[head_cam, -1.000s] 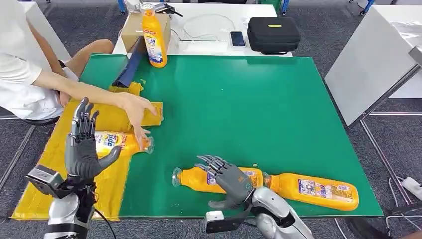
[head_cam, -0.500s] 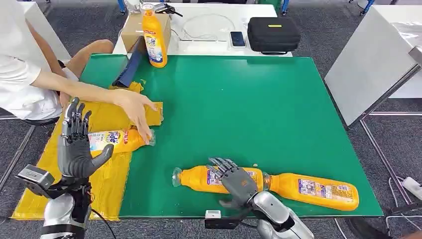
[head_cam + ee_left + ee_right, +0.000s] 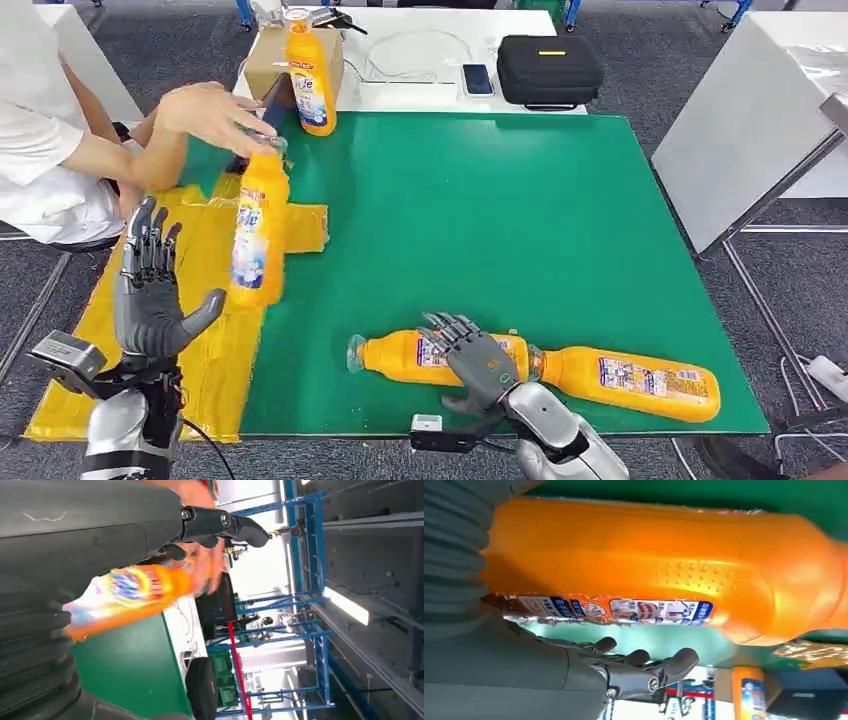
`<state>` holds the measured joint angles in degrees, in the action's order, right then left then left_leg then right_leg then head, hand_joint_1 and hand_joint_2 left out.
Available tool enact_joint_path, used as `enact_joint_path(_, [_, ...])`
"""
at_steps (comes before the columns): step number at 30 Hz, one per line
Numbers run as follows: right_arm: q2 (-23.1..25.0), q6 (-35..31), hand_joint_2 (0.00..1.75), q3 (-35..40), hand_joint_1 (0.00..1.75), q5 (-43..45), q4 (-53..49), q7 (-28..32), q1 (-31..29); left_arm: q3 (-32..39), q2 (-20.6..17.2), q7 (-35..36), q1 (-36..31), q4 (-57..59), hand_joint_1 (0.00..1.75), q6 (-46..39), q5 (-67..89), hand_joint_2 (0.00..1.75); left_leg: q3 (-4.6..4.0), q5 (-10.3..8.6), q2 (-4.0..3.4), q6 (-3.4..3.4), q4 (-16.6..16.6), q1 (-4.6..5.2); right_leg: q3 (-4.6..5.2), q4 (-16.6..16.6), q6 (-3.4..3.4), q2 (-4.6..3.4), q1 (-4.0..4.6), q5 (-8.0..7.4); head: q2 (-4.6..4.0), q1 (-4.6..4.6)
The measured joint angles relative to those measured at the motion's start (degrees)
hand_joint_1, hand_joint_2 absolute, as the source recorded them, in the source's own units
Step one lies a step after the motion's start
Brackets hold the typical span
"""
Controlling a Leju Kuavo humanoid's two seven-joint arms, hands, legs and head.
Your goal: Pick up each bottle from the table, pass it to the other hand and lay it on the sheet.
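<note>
Person's hand (image 3: pixel 215 115) has lifted the bottle (image 3: pixel 257 230) off the yellow sheet (image 3: pixel 215 350) since 0.5 s ago; it now hangs nearly upright by its cap end, base down over the sheet's edge, just beside the left hand (image 3: pixel 150 290). Left hand has hardly moved: fingers spread wide and upright, holding nothing. Right hand (image 3: pixel 478 360) stays over the near lying bottle (image 3: pixel 400 360), fingers apart, draped across its body; real grip — can't tell. That bottle lies on the green table (image 3: pixel 480 200), long axis left-right, cap end left. Second lying bottle (image 3: pixel 640 382) sits end-to-end to its right. Standing bottle (image 3: pixel 308 75), cardboard box (image 3: pixel 262 60), black case (image 3: pixel 550 68) and phone (image 3: pixel 478 78) at far edge.
</note>
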<state>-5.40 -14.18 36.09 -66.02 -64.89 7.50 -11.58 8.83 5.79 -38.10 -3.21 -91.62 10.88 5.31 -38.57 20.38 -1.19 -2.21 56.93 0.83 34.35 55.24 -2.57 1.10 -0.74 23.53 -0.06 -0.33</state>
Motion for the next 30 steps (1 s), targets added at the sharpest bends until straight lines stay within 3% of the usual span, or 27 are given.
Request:
enact_joint_path(12, [1.1, 0.1, 1.75, -2.3, 0.0, -8.5, 2.5, -8.1, -1.1, 0.6, 0.6, 0.8, 0.9, 0.0, 0.0, 0.5, -0.3, 1.75, 0.11, -0.03, 0.01, -0.04, 0.0, 0.01, -0.08, 0.0, 0.0, 0.0, -0.01, -0.01, 0.02, 0.0])
enact_joint_path(15, [1.2, 0.1, 1.75, -2.8, 0.54, -9.6, 3.0, -9.0, -1.6, 0.7, 0.8, 0.9, 1.0, 0.0, 0.0, 0.5, -0.3, 1.75, 0.17, -0.02, 0.0, -0.03, 0.0, 0.0, -0.13, 0.0, 0.0, 0.0, -0.01, -0.01, 0.0, 0.0])
enact_joint_path(17, [1.3, 0.1, 1.75, -2.9, 0.8, -10.2, 3.4, -9.6, -1.7, 0.9, 0.9, 1.0, 1.0, 0.0, 0.0, 0.5, -0.3, 1.75, 0.19, -0.02, -0.01, -0.03, 0.0, 0.0, -0.14, 0.0, 0.0, 0.0, -0.01, -0.01, 0.02, 0.0])
enact_joint_path(19, [1.4, 0.3, 1.75, -3.2, 1.27, -11.2, 4.0, -10.6, -1.7, 1.0, 1.0, 1.0, 1.1, 0.0, 0.0, 0.6, -0.3, 1.75, 0.2, -0.04, -0.01, -0.05, 0.0, 0.0, -0.15, 0.0, 0.01, 0.0, -0.01, -0.02, 0.02, 0.0])
enact_joint_path(23, [1.5, 1.3, 1.75, -3.5, 1.5, -12.4, 5.5, -11.3, -2.0, 1.1, 1.2, 1.1, 1.2, 0.0, 0.0, 0.8, -0.3, 1.75, 0.2, -0.06, -0.01, -0.07, 0.0, 0.01, -0.17, 0.0, 0.02, 0.0, -0.01, -0.03, 0.0, 0.0])
enact_joint_path(30, [1.8, 1.7, 1.75, -3.6, 1.5, -13.3, 8.5, -11.8, -4.3, 1.1, 1.4, 1.3, 1.2, 0.0, 0.0, 1.3, -0.5, 1.75, 0.27, -0.07, 0.0, -0.09, 0.0, 0.01, -0.21, 0.0, 0.02, 0.01, -0.03, -0.03, 0.0, 0.0])
